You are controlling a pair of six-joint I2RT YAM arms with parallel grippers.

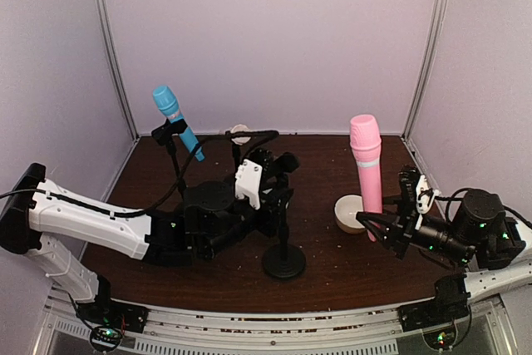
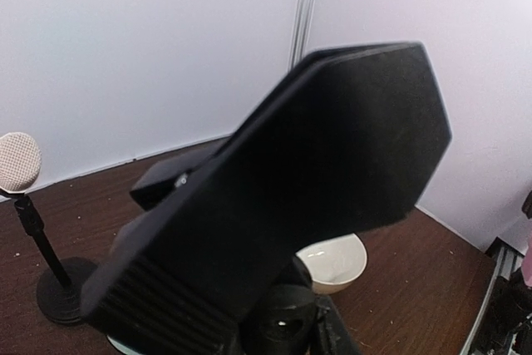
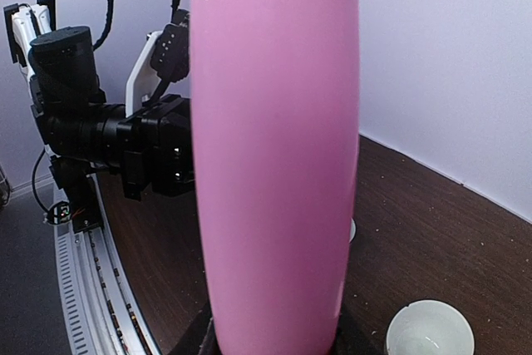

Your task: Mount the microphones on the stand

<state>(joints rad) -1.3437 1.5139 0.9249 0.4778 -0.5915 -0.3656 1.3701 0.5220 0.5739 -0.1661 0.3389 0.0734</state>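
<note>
My right gripper (image 1: pixel 378 226) is shut on the lower end of the pink microphone (image 1: pixel 366 168) and holds it upright at the right. The microphone fills the right wrist view (image 3: pixel 274 147). The sky-blue microphone (image 1: pixel 175 118) sits tilted in a clip on a stand at the back left. The cream microphone's round head (image 1: pixel 240 131) shows at the back, on a small stand in the left wrist view (image 2: pixel 17 161). My left gripper (image 1: pixel 270 179) is at the black clip (image 2: pixel 316 172) on top of the centre stand (image 1: pixel 283 262). The clip hides its fingers.
A white bowl (image 1: pixel 349 212) stands on the brown table beside the pink microphone, and shows in both wrist views (image 2: pixel 337 259) (image 3: pixel 428 330). White walls with metal posts close the back and sides. My left arm (image 3: pixel 108 139) reaches across the middle.
</note>
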